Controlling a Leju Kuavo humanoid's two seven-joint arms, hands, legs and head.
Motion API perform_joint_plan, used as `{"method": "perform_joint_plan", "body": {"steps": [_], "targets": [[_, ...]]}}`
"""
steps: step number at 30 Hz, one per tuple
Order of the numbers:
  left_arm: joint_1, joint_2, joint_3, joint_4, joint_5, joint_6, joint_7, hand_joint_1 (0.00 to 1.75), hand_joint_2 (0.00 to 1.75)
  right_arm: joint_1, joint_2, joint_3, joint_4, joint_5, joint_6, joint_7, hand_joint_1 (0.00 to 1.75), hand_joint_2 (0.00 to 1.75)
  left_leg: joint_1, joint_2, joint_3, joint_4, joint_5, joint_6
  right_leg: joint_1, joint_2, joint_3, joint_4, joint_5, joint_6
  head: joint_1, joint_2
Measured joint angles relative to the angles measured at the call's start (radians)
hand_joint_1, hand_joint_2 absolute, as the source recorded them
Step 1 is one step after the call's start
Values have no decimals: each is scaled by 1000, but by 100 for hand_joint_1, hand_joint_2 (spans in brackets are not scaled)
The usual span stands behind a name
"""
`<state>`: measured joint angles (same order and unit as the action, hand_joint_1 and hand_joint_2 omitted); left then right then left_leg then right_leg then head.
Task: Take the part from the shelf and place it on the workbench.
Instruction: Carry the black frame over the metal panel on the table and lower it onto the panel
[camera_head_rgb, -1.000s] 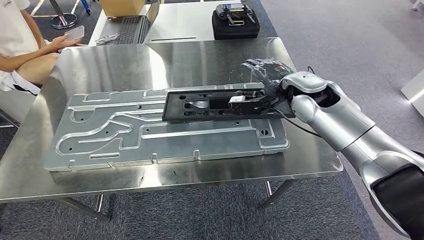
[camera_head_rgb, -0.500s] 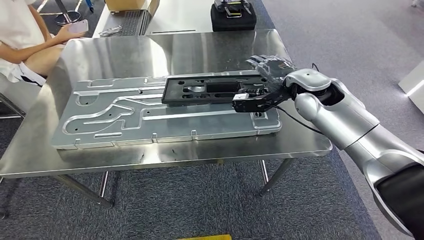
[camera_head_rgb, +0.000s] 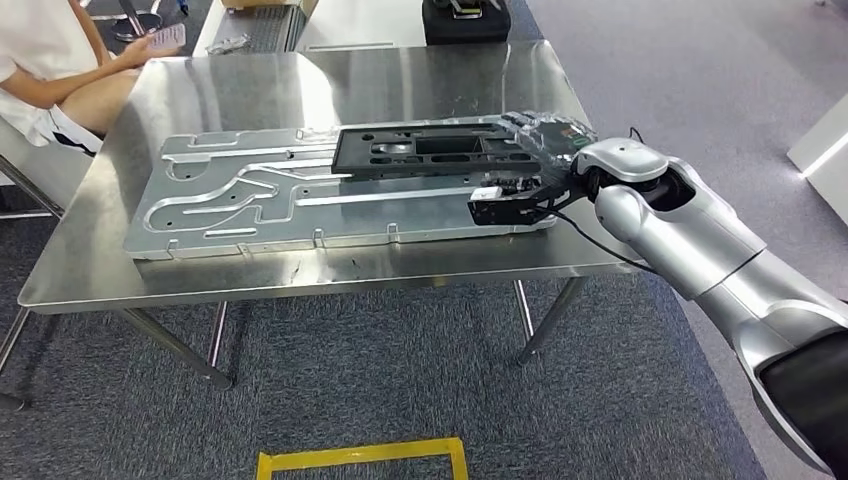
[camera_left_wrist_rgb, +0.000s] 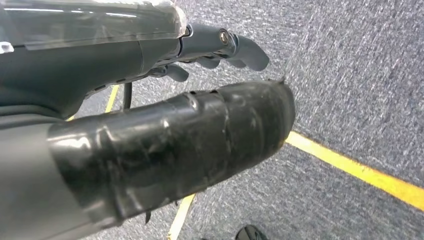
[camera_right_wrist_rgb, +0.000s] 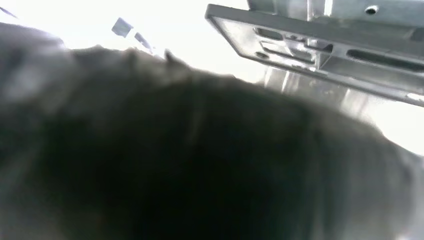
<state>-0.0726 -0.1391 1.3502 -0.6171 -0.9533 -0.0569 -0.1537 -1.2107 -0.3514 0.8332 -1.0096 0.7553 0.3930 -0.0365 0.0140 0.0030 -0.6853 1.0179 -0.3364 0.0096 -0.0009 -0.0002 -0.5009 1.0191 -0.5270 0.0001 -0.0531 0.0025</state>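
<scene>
The part (camera_head_rgb: 420, 166), a flat black frame with cut-outs, lies on a large grooved aluminium plate (camera_head_rgb: 250, 200) on the steel workbench (camera_head_rgb: 300, 272). My right hand (camera_head_rgb: 548, 138) sits at the part's right end with its fingers spread over that end, and nothing is gripped in it. The right wrist view has the part (camera_right_wrist_rgb: 300, 40) a short way off from the dark blurred hand (camera_right_wrist_rgb: 175, 160). My left hand (camera_left_wrist_rgb: 150, 135) hangs over the carpet, fingers (camera_left_wrist_rgb: 235, 42) loosely extended and holding nothing.
A person (camera_head_rgb: 40, 60) sits at the back left of the workbench holding a phone (camera_head_rgb: 165, 38). A black case (camera_head_rgb: 460, 20) stands on the table behind. Yellow tape (camera_head_rgb: 360, 455) marks the carpet in front of the bench, and a yellow line (camera_left_wrist_rgb: 360, 170) runs under my left hand.
The whole picture has shifted: the camera has backed away and the bench sits higher. My right wrist has slid off the part toward the near edge; the part stays flat on the plate.
</scene>
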Motion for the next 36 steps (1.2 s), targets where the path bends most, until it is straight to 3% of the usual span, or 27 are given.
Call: {"method": "perform_joint_plan", "body": {"steps": [2,3,6,7,8,9,11,13,14,15,17,18,20,21,22,23,24,26,28,29,30,32,33,34,36], "targets": [[1,-1,0,0,0,0,0,0,0,-1,-2,0,0,0,0,0,0,0,2,-2,-7,-2,3,-12,-4,-4,-14,-6,22,-16,1,0],[1,-2,0,0,0,0,0,0,0,-1,-2,0,0,0,0,0,0,0,3,-4,-16,15,-23,-16,-6,-6,-24,-11,35,-26,1,0],[2,-2,0,0,0,0,0,0,0,-2,-3,0,-2,-3,0,4,0,0,6,-5,-57,174,-174,-24,-3,-10,-66,-14,77,-43,0,0],[3,-2,0,0,0,0,0,0,0,-1,-4,0,-3,-4,-1,5,0,0,7,-4,-65,235,-202,-27,-2,-10,-82,-13,90,-43,0,0],[2,-2,0,0,0,-1,0,0,0,-1,-4,0,-3,-4,-1,6,0,0,7,-4,-61,274,-203,-29,-1,-9,-100,-10,102,-43,0,0],[2,-2,0,0,0,-2,0,0,0,0,-5,0,-3,-4,-1,7,0,0,7,-4,-43,283,-184,-30,-1,-9,-119,-7,114,-41,0,0],[-1,-2,0,0,-1,-3,0,0,0,0,-9,0,-4,-3,-2,10,0,0,7,-5,42,204,-143,-25,-1,-9,-151,4,135,-34,0,0],[-3,-1,0,-1,-2,-3,0,0,0,-1,-15,-3,-6,-2,-4,13,0,0,3,-6,145,71,-160,-15,1,-11,-172,14,150,-24,0,0],[-4,-1,0,-1,-2,-4,0,0,0,-1,-18,-5,-8,-1,-4,14,0,0,-1,-6,173,26,-175,-9,1,-13,-176,16,157,-18,0,0],[-4,-1,0,-2,-2,-4,-1,0,0,-2,-21,-7,-8,0,-5,15,0,0,-4,-7,181,3,-181,-3,0,-14,-178,15,166,-11,1,0],[-2,-2,0,-2,-2,-4,-1,0,0,-1,-26,-9,-8,1,-4,15,0,0,-3,-4,167,-8,-162,12,-2,-13,-183,10,179,1,1,0],[-2,-2,0,-2,-2,-4,-1,0,0,-1,-28,-9,-8,1,-4,15,0,0,-1,0,158,-13,-148,22,-3,-10,-191,21,159,6,1,0],[-3,-2,0,-2,-2,-4,-1,0,0,0,-33,-9,-7,2,-4,15,0,0,2,6,132,-18,-116,35,-7,-3,-217,100,63,14,3,0],[-4,-2,0,-2,-2,-4,-1,0,0,0,-35,-9,-7,2,-3,15,0,0,2,6,113,-18,-101,38,-8,-2,-232,165,6,17,4,0],[-3,-2,0,-2,-2,-4,-1,0,0,1,-37,-9,-7,2,-3,16,0,0,2,6,95,-17,-87,37,-10,-1,-241,228,-28,21,5,0],[-2,-3,0,-2,-2,-4,-1,0,0,2,-39,-9,-7,2,-3,16,0,0,2,7,76,-15,-74,36,-12,-1,-241,275,-36,24,5,0],[-2,-3,0,-2,-2,-4,-1,0,0,3,-39,-9,-7,2,-3,16,0,0,3,7,57,-13,-61,33,-14,-1,-228,295,-21,26,5,0],[-2,-3,0,-2,-2,-4,-1,0,0,3,-39,-9,-7,2,-3,16,0,0,5,8,23,-4,-39,26,-19,-2,-151,231,28,29,5,0],[-3,-3,0,-2,-2,-4,-2,0,0,1,-39,-10,-13,4,-4,20,0,0,4,7,-2,7,-21,16,-18,-1,-43,92,19,26,4,0],[-3,-3,0,-2,-2,-4,-3,0,0,1,-39,-12,-17,5,-4,22,0,0,3,7,-8,9,-12,10,-15,-1,-9,38,3,22,4,0],[-3,-3,0,-2,-3,-4,-4,0,0,0,-39,-13,-20,5,-5,24,0,0,2,6,-11,9,-3,3,-11,-1,6,8,-10,16,4,0],[-1,-3,0,-2,-3,-4,-5,0,0,-1,-38,-15,-22,6,-4,25,0,0,5,6,-16,4,9,-12,-9,-4,-6,-2,3,-1,4,0],[-1,-3,0,-2,-3,-4,-5,0,0,-1,-38,-15,-23,6,-4,25,0,0,7,5,-24,14,-8,-18,-9,-6,-16,-3,16,-12,4,0],[-1,-3,0,-2,-3,-4,-5,0,0,-2,-37,-15,-24,6,-4,25,0,0,8,5,-35,41,-47,-22,-11,-8,-29,-6,30,-21,4,0],[-1,-2,0,-2,-3,-4,-5,0,0,-3,-36,-15,-25,6,-4,26,0,0,10,4,-65,151,-160,-28,-11,-9,-57,-7,57,-33,3,0]]}}
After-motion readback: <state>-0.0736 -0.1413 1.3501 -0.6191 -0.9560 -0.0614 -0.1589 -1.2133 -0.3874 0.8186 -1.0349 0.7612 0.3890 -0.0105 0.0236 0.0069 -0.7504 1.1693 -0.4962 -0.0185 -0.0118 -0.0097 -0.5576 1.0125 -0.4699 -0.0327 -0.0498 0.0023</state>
